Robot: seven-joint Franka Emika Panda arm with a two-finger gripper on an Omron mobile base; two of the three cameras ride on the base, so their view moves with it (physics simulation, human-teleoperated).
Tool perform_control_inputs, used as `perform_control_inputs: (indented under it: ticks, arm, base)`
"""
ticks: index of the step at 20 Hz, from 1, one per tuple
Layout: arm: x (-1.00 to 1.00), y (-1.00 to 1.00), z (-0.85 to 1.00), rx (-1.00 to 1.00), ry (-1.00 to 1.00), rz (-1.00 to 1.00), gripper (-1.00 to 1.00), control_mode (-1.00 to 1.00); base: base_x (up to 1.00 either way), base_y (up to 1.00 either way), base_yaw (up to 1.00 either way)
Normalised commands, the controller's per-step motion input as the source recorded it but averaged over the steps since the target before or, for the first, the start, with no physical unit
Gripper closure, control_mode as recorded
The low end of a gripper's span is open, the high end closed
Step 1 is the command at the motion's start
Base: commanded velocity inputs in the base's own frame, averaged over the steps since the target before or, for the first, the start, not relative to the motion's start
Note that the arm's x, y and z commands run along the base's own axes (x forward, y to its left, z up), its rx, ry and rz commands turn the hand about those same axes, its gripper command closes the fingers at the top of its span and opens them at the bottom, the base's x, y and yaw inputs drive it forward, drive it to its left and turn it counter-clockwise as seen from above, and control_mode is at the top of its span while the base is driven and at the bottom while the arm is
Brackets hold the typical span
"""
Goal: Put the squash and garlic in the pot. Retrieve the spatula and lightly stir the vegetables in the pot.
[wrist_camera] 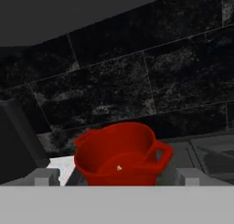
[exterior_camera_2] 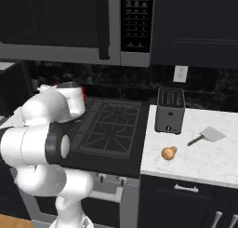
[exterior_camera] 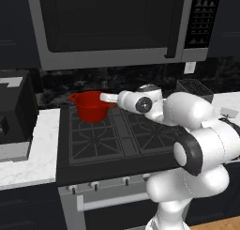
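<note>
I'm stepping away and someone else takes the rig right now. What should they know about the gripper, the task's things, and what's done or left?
Gripper: open, empty, hovering at the pot.
Pot: red, on the stove's rear left burner; a small pale bit lies inside, too small to tell whether it's the garlic.
Squash: on the counter right of the stove, in front of the toaster.
Spatula: on the same counter, right of the squash.
Done: possibly the garlic.
Left: squash into the pot, fetch the spatula, stir.
</note>
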Motion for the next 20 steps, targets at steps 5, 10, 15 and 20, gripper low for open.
perform_control_inputs:
  ticks: [5, 10, 15, 20]
  arm:
    - [-0.54, -0.25, 1.0, 0.23, 0.28, 0.0, -1.0, -1.0]
    - [-0.35, -0.22, 1.0, 0.15, 0.34, -0.03, -1.0, -1.0]
    - [-0.1, -0.06, 1.0, 0.11, 0.23, -0.04, -1.0, -1.0]
    - [-0.03, -0.08, 1.0, 0.08, 0.13, -0.02, -1.0, -1.0]
  base:
    - [0.0, 0.0, 0.0]
    - [0.0, 0.0, 0.0]
    - [0.0, 0.0, 0.0]
    - [0.0, 0.0, 0.0]
